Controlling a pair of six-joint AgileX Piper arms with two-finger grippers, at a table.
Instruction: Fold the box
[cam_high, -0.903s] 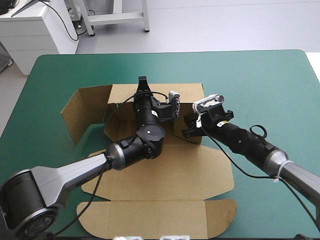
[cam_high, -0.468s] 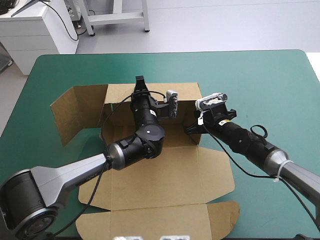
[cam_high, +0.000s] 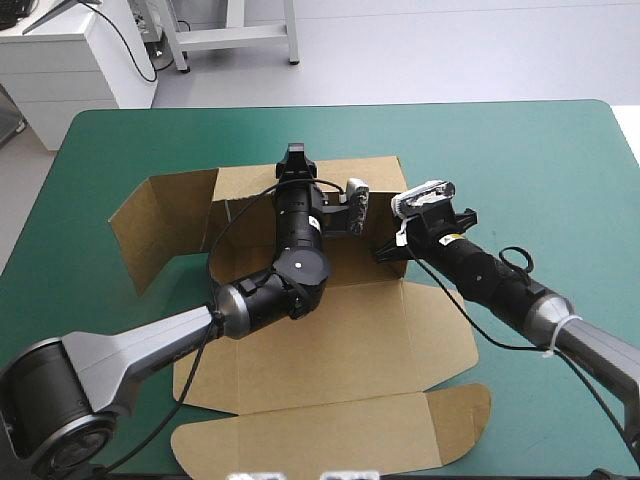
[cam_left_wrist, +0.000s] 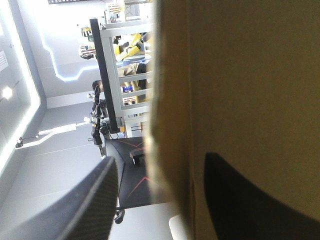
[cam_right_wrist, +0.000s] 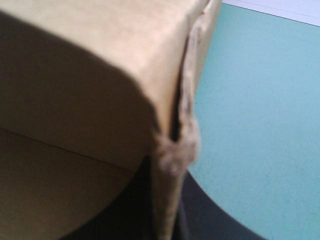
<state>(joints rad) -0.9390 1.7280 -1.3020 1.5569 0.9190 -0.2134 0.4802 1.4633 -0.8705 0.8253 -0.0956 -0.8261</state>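
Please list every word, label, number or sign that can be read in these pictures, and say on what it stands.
No text can be read.
Pale sticker on the left arm: too small to read.
Yellow sticker on the right arm: too small to read.
The box: no print shows.

So the worktop (cam_high: 540, 150) has a teal-green cover with rounded far corners. Past its far edge it's just pale grey floor (cam_high: 450, 50), a white cabinet (cam_high: 75, 65) off the far left corner, and the grey metal legs of a stand (cam_high: 235, 35) next to it.
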